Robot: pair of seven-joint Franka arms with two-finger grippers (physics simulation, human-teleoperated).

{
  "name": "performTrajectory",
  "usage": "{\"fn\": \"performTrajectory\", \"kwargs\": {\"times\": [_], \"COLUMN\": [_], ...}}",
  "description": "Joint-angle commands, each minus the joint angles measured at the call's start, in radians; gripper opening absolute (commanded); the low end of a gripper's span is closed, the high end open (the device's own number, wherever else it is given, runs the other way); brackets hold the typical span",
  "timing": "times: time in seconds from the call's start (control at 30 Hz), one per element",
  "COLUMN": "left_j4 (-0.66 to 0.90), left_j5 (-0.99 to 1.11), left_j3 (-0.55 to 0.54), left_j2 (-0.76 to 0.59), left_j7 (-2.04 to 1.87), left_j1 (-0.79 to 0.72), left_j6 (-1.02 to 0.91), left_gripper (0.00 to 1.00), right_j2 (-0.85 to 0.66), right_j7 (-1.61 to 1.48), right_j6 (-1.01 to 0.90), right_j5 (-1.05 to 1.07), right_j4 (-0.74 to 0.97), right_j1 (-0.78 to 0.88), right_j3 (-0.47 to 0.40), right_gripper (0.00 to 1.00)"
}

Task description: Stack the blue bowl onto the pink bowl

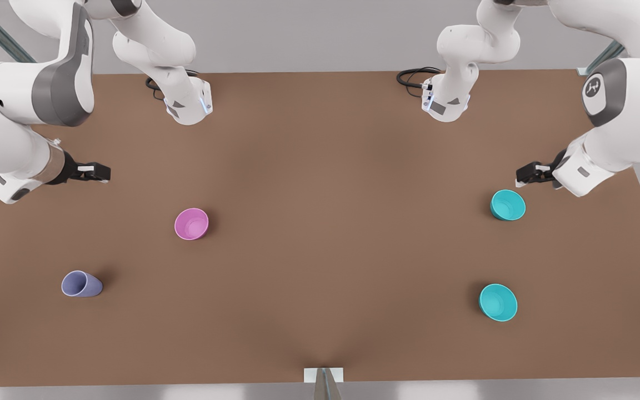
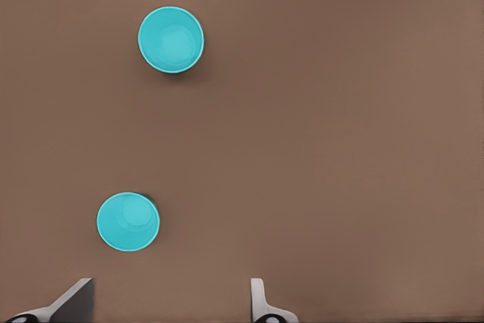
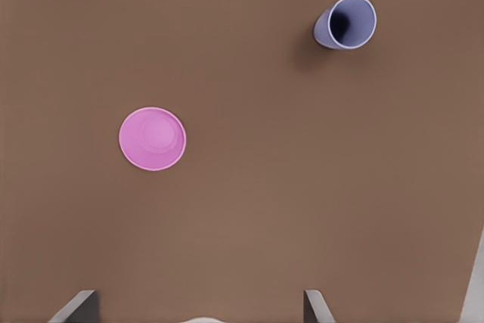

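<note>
While both bowls sit untouched, the reach has yet to begin. Left gripper (image 1: 526,173) hovers with fingers spread just beside the blue bowl (image 1: 508,204); right gripper (image 1: 96,172), also spread, waits near the pink bowl (image 1: 191,224). Next: descend over the blue rim.

left end effector (image 1: 526,174) raised at the front view's right, fingers apart, right end effector (image 1: 98,171) opposite, fingers apart
</note>
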Motion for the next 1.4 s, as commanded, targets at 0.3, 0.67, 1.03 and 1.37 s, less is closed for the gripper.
{"fn": "performTrajectory", "kwargs": {"times": [0.3,0.67,1.03,1.37], "left_j4": [0.007,0.014,0.039,0.040], "left_j5": [0.030,0.014,0.013,0.011], "left_j3": [0.045,0.045,0.065,0.057], "left_j2": [0.022,0.022,0.006,0.023], "left_j7": [-0.018,-0.011,0.012,0.012], "left_j1": [0.010,0.010,0.008,0.004], "left_j6": [0.046,0.002,-0.128,-0.155], "left_gripper": [1.00,1.00,1.00,1.00], "right_j2": [0.129,0.230,0.248,0.301], "right_j7": [0.061,0.083,0.038,0.047], "right_j6": [0.528,0.771,0.964,1.016], "right_j5": [0.198,0.372,0.372,0.389], "right_j4": [-0.463,-0.618,-0.750,-0.751], "right_j1": [-0.099,-0.097,-0.093,-0.094], "right_j3": [0.000,0.002,0.015,0.042], "right_gripper": [1.00,1.00,1.00,0.48]}}
